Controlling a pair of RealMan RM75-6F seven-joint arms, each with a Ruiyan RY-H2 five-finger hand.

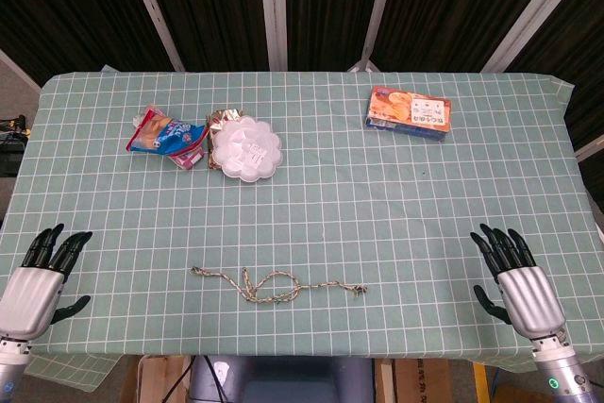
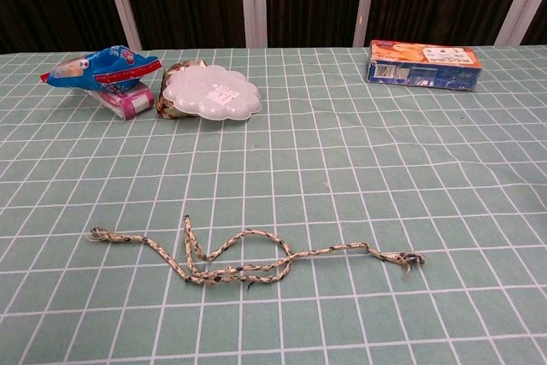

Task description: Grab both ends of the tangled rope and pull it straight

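Observation:
A thin speckled rope (image 1: 274,285) lies near the table's front edge, looped on itself in the middle, with frayed ends pointing left and right. The chest view shows the rope (image 2: 244,262) and its loop more closely. My left hand (image 1: 42,276) hovers at the front left corner, fingers spread, holding nothing. My right hand (image 1: 514,280) hovers at the front right, fingers apart and empty. Both hands are well away from the rope ends. Neither hand appears in the chest view.
A blue and red snack bag (image 1: 165,134) and a white scalloped lid (image 1: 245,148) over a brown packet sit at the back left. An orange and blue box (image 1: 408,111) lies at the back right. A green checked cloth (image 1: 377,205) covers the table.

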